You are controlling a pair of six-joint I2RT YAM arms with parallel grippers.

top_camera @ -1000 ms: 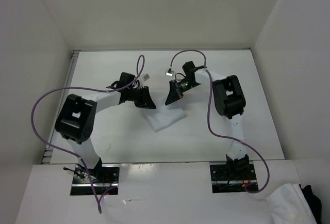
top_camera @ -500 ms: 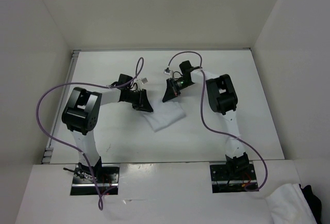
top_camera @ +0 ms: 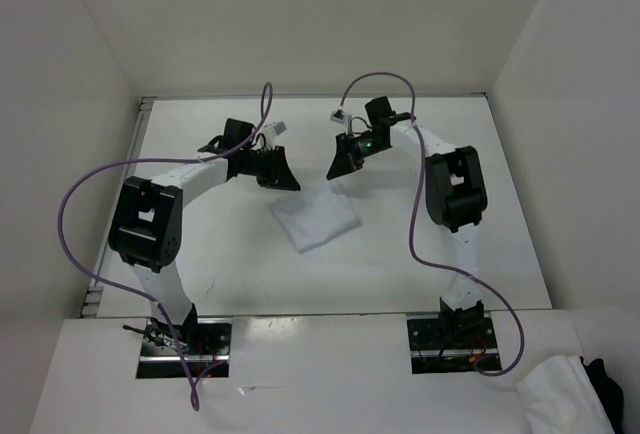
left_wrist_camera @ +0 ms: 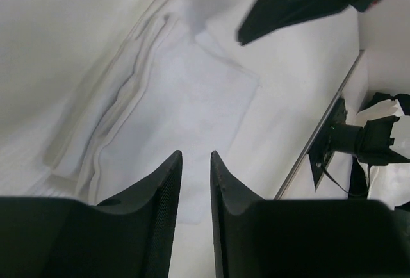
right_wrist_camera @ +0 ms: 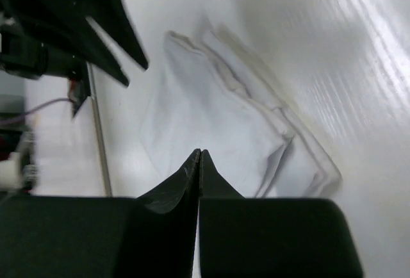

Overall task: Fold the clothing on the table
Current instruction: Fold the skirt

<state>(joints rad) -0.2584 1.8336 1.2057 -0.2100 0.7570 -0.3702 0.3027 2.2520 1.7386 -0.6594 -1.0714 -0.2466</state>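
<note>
Around the middle of the table (top_camera: 215, 274), the clothing (top_camera: 315, 219) lies flat (stacked edges along one side). Just past it, left gripper (top_camera: 287, 180) hangs slightly apart and empty, and right gripper (top_camera: 335, 170) is pinched together, empty too.

Off-task items, top view.
A wrinkled white fabric mound (top_camera: 556, 400) is recorded at the lower right corner, with a black object (top_camera: 605, 379) just beside it at the right edge. Plain white wall panels (top_camera: 300, 24) are seen across the upper frame.
</note>
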